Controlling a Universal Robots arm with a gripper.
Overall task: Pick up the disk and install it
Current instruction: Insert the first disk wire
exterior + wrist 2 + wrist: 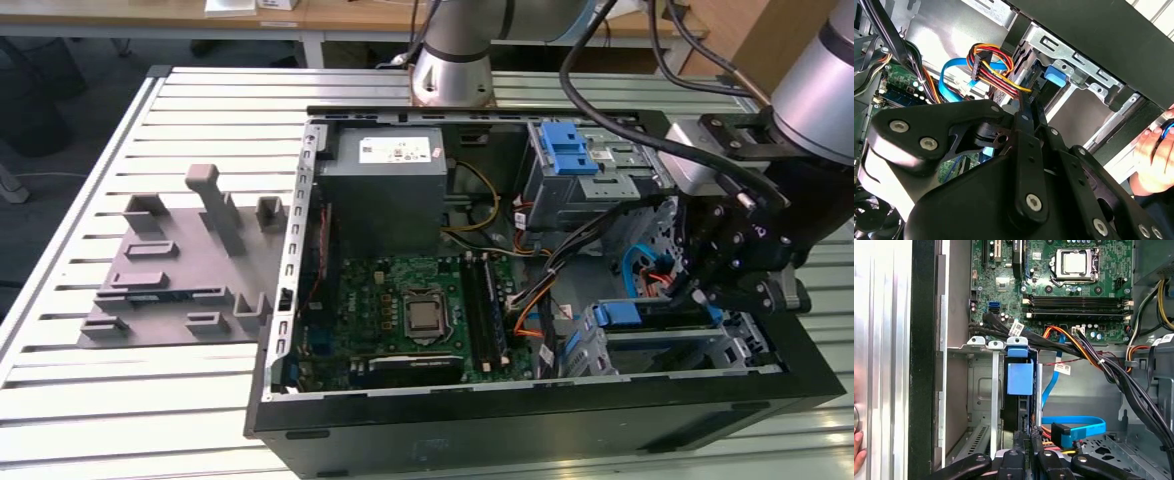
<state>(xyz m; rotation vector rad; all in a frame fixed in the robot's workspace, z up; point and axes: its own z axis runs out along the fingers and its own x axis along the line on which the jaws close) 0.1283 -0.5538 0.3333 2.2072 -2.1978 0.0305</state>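
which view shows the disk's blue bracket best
The first wrist view: the disk's blue bracket faces the camera, upright in the drive bay. The exterior view shows it small beside the gripper; the second wrist view shows a blue tab past the linkage.

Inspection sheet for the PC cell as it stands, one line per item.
Surface: slatted metal table, with the open computer case lying on it.
Job's things: disk sits edge-on in the lower drive cage, with its blue bracket tab showing.
Clutter: grey fixture plate on the table at the exterior view's left of the case.
Grippers: pincer is inside the case, close to the disk; contact can't be told.
Cables: red-yellow-black bundle and blue flat cable lie loose right beside the pincer.
Surroundings: a person's hand is at the case's outer wall; the arm's base stands behind the case.
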